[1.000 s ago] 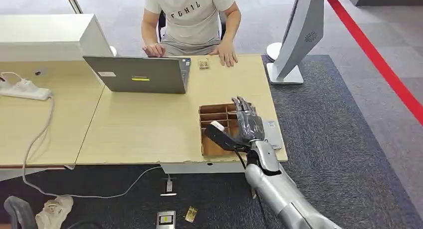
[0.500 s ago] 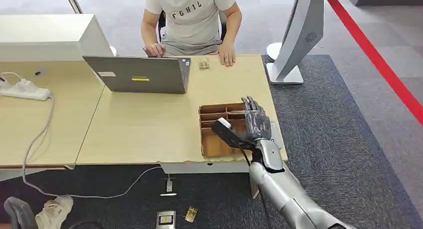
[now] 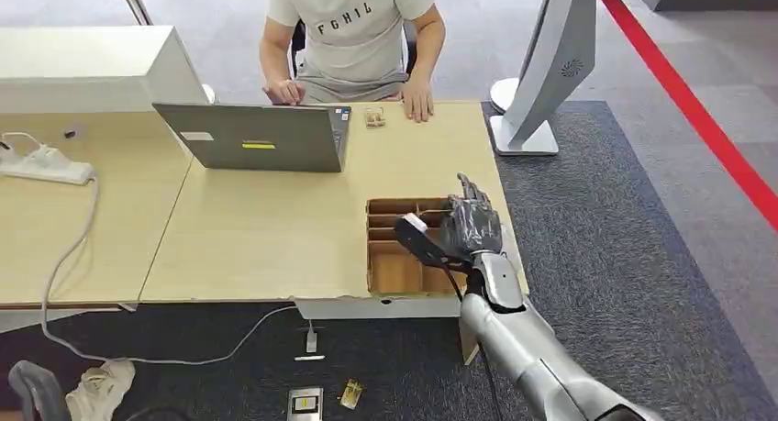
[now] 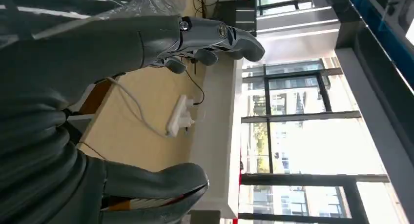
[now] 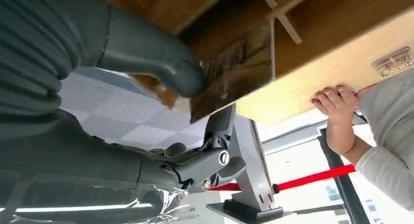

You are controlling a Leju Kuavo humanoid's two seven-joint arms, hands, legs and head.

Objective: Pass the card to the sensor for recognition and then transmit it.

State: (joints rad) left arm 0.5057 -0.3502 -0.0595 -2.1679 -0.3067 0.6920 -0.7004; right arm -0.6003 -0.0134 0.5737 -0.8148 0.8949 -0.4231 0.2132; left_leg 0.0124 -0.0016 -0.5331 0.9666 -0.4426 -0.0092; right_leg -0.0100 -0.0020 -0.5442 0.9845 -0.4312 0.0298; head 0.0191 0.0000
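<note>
- Your right hand (image 3: pixel 470 227) pinches a brownish card (image 5: pixel 233 72) between thumb and fingers, just above the cardboard divider box (image 3: pixel 390 256) on the tabletop (image 3: pixel 266 228), ready to carry it.
- Your left hand (image 4: pixel 146 87) hangs with fingers apart, holding nothing.

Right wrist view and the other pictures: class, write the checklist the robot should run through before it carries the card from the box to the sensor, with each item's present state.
1. Card held: ok. The right hand pinches the brown card between thumb and fingers.
2. Card clear of the cardboard box and its dividers: cannot tell. The hand hides the card in the head view.
3. Left hand free: ok. Its fingers are apart and it holds nothing.
4. Person's hand out of the way: ok. It rests at the table's far edge, apart from the box.
5. Grip firm enough for the move: cannot tell.
</note>
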